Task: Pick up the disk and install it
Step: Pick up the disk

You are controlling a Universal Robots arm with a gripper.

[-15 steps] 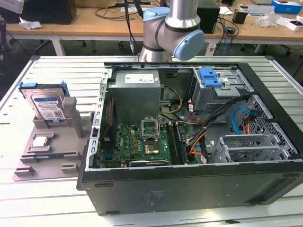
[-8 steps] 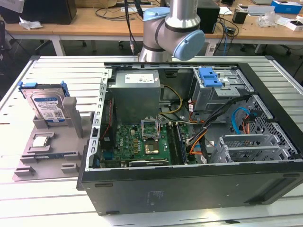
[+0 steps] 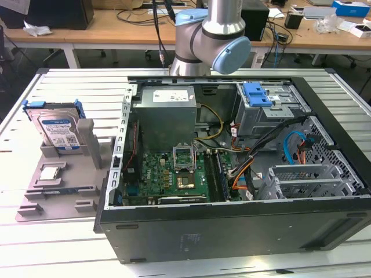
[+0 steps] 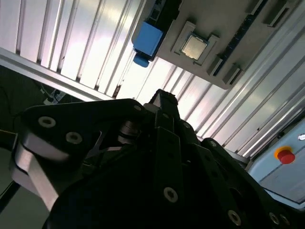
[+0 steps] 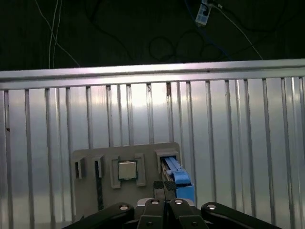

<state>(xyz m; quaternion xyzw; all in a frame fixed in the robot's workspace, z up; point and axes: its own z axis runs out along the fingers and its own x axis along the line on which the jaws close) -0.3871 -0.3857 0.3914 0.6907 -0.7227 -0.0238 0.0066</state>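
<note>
We see the disk point(image 3: 58, 130) standing on edge in a grey holder point(image 3: 88, 139) on the slatted table point(image 3: 35, 243), at the exterior view's left, just beside the open computer case point(image 3: 232, 231). A chip point(image 3: 51, 172) lies flat in the same holder, nearer the camera than the disk. In the first wrist view our end effector point(image 5: 164, 184) hangs well above the holder, its fingers drawn narrow together with nothing between them. The disk's blue rail shows just past the tips. The arm point(image 3: 211, 35) rises behind the case.
</note>
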